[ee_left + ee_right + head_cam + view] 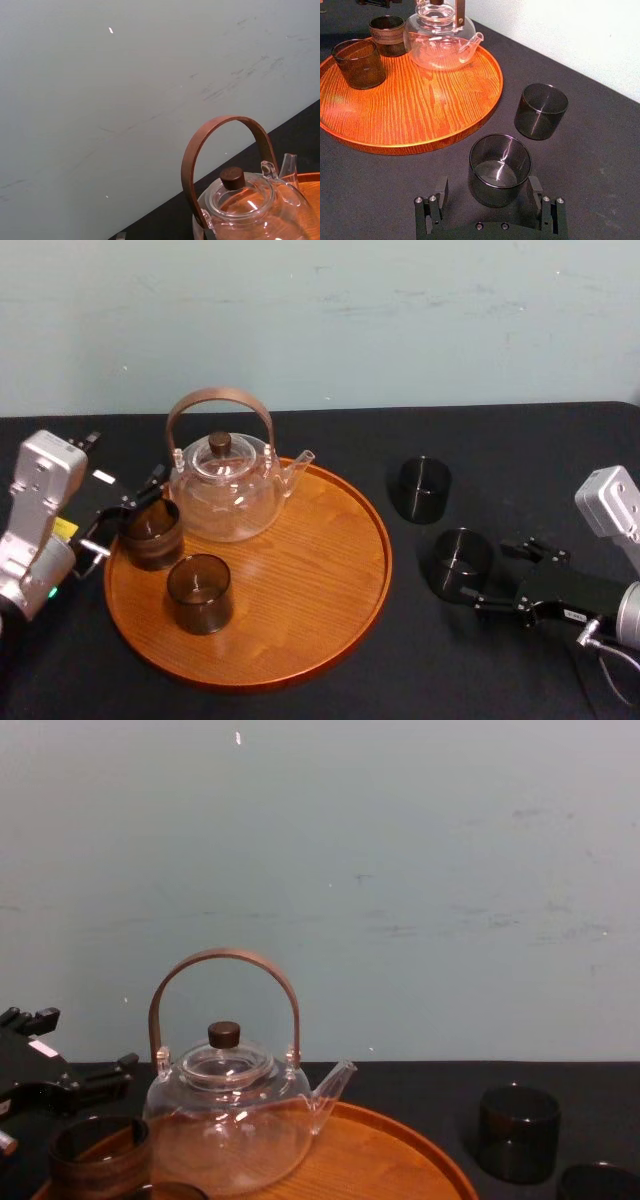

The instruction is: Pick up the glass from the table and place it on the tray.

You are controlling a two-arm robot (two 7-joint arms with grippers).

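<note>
A dark glass [499, 170] stands on the black tabletop [600, 165] just right of the tray [420, 120], not yet lifted. The right gripper [487, 189] straddles it, jaws released, one on each side. A second glass [540, 111] stands farther back, also right of the tray. On the tray we see a teapot [228, 490] and two glasses, one [200, 592] near the front, one [152, 533] at the left rim, where the left gripper [120, 525] sits; whether it grips we cannot tell. We judge the task partly done: grasping, lifting and placing are left.
</note>
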